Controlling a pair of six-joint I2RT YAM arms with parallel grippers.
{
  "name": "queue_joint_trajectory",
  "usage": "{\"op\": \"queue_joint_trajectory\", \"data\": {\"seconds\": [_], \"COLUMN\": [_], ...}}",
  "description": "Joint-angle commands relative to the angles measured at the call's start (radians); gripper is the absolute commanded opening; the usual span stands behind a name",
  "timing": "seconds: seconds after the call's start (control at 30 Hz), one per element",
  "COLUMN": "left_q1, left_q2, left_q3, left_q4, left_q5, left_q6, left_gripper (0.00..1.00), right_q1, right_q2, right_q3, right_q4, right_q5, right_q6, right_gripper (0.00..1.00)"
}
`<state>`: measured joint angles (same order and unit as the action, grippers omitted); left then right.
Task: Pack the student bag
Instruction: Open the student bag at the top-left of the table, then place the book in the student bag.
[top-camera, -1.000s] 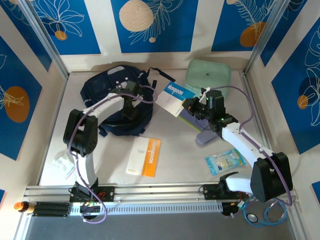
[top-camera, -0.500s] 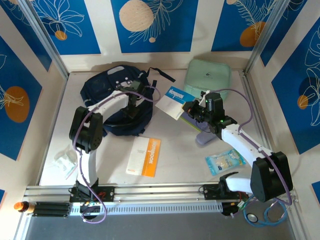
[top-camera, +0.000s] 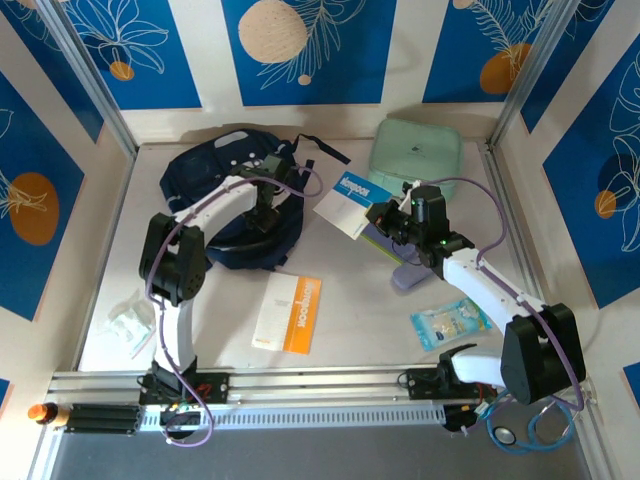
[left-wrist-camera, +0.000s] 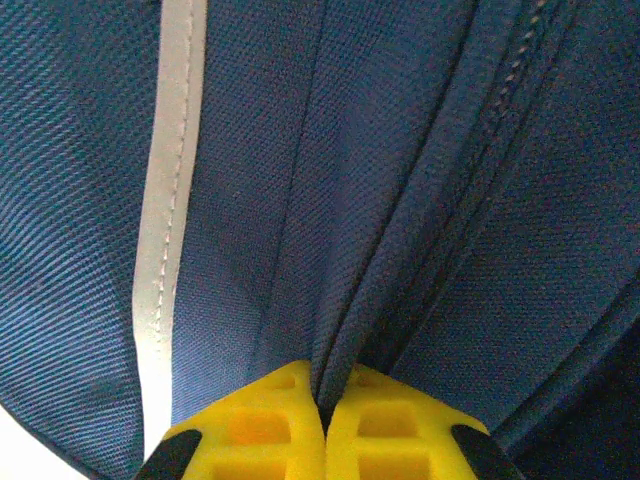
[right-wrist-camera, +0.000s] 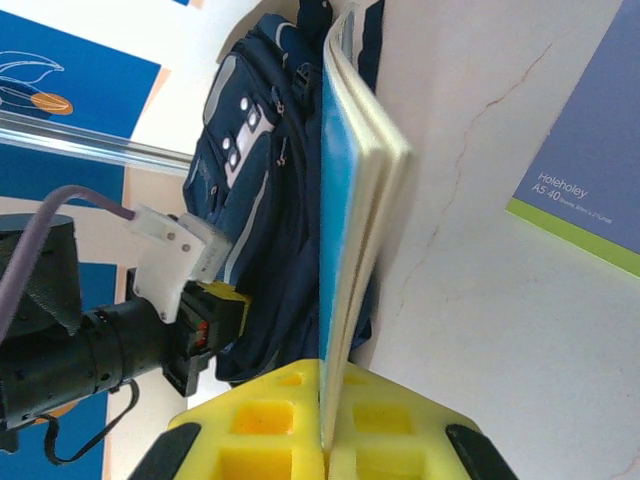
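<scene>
The student bag (top-camera: 222, 175), dark navy with a pale stripe, lies at the back left of the table. My left gripper (top-camera: 268, 207) is over the bag's right side. In the left wrist view its yellow fingers (left-wrist-camera: 265, 430) are shut on a fold of the navy fabric (left-wrist-camera: 400, 200) beside a zip. My right gripper (top-camera: 384, 216) is shut on a blue-and-white notebook (top-camera: 350, 196), held off the table just right of the bag. In the right wrist view the notebook (right-wrist-camera: 352, 200) stands edge-on between my right gripper (right-wrist-camera: 326, 445), with the bag (right-wrist-camera: 255, 190) behind it.
A mint-green zip case (top-camera: 417, 148) sits at the back right. An orange-and-white notebook (top-camera: 288, 313) lies in the near middle. A purple notebook (top-camera: 400, 252) is under the right arm, a blue packet (top-camera: 450, 322) near right, and crumpled white plastic (top-camera: 130, 325) near left.
My left gripper has closed from open onto the bag's fabric and shifted slightly toward the back. The bag's near edge has bunched. The right gripper still holds the notebook, almost in place.
</scene>
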<state>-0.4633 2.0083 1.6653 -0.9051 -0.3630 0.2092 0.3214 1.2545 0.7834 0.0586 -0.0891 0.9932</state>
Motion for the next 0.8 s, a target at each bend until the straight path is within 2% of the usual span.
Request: {"op": "queue_joint_trajectory", "data": {"seconds": [0.0,0.27,0.43,0.63,0.77], "left_q1": [0.003,0.003,0.002,-0.001,-0.001], "left_q2": [-0.127,-0.294,-0.332,-0.368,-0.385], "left_q3": [0.050,0.043,0.042,0.018,-0.005], "left_q4": [0.023,0.112,0.141,0.165,0.183], "left_q5": [0.002,0.054,0.061,0.097,0.098], "left_q6": [-0.043,-0.084,-0.129,-0.159,-0.159], "left_gripper": [0.00,0.00,0.00,0.00,0.00], "right_q1": [0.003,0.049,0.107,0.172,0.217], "right_q2": [-0.027,-0.003,0.028,0.140,0.268], "right_q3": [-0.022,-0.040,-0.038,0.008,0.108], "right_q4": [0.010,0.114,0.176,0.242,0.311], "right_q5": [-0.010,-0.168,-0.184,-0.195,-0.207], "right_q6": [-0.029,-0.047,-0.012,0.053,0.122], "right_gripper": [0.00,0.00,0.00,0.00,0.00]}}
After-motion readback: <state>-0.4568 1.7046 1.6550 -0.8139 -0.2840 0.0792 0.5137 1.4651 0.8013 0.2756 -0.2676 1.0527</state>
